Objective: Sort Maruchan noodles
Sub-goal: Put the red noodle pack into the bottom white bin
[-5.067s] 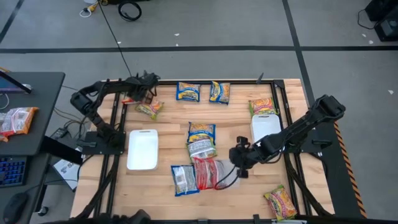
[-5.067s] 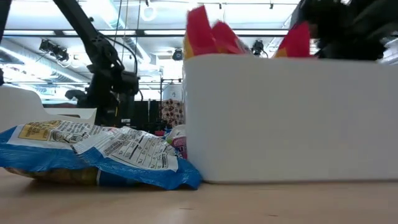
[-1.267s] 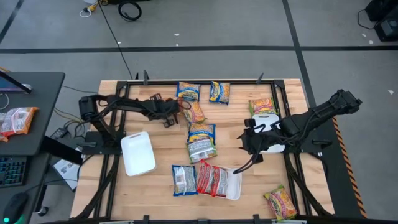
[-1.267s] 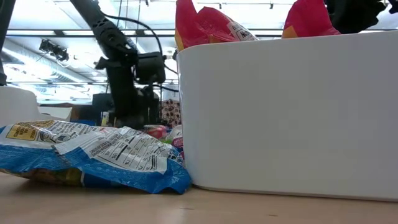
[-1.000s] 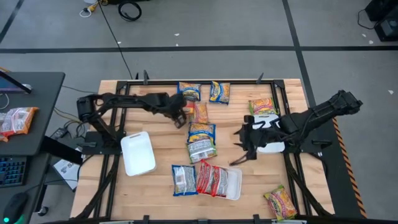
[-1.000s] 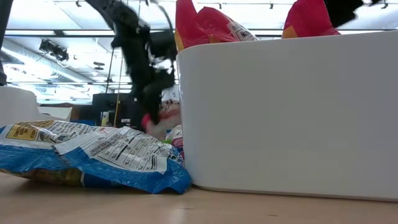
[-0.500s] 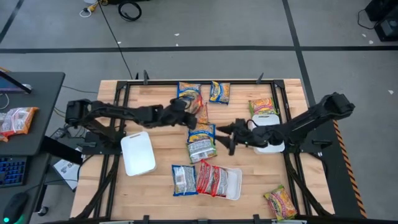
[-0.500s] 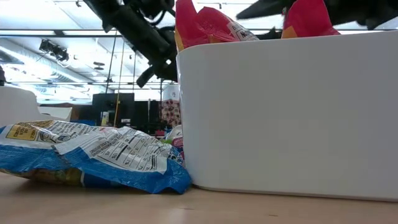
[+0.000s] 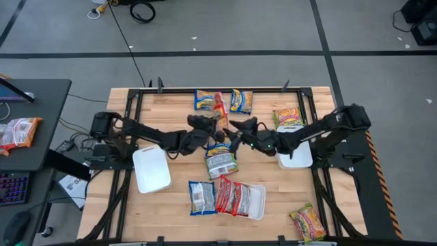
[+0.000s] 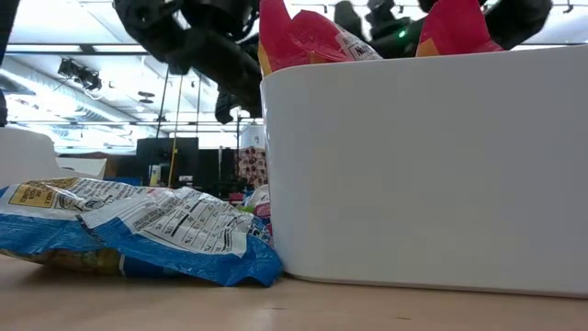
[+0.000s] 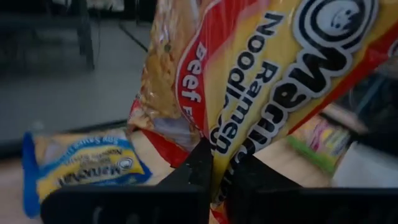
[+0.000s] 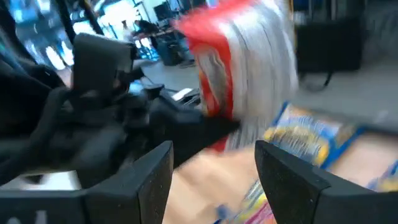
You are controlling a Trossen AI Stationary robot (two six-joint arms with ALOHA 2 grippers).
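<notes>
Claws converged mid-table | left claw (image 9: 217,126) pinches beef packet (image 11: 249,81) | right claw (image 12: 214,177) agape

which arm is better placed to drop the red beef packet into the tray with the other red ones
Left: its pincer is shut on the red crinkly plastic beef ramen packet. The right pincer is open, empty, merely facing it.

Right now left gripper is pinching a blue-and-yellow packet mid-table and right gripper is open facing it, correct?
Not quite. The left gripper is shut on a red Beef ramen packet, not a blue-and-yellow one; the left wrist view shows the red wrapper clamped between its fingers. The rest holds: it is mid-table, and the right gripper is open facing it.
</notes>
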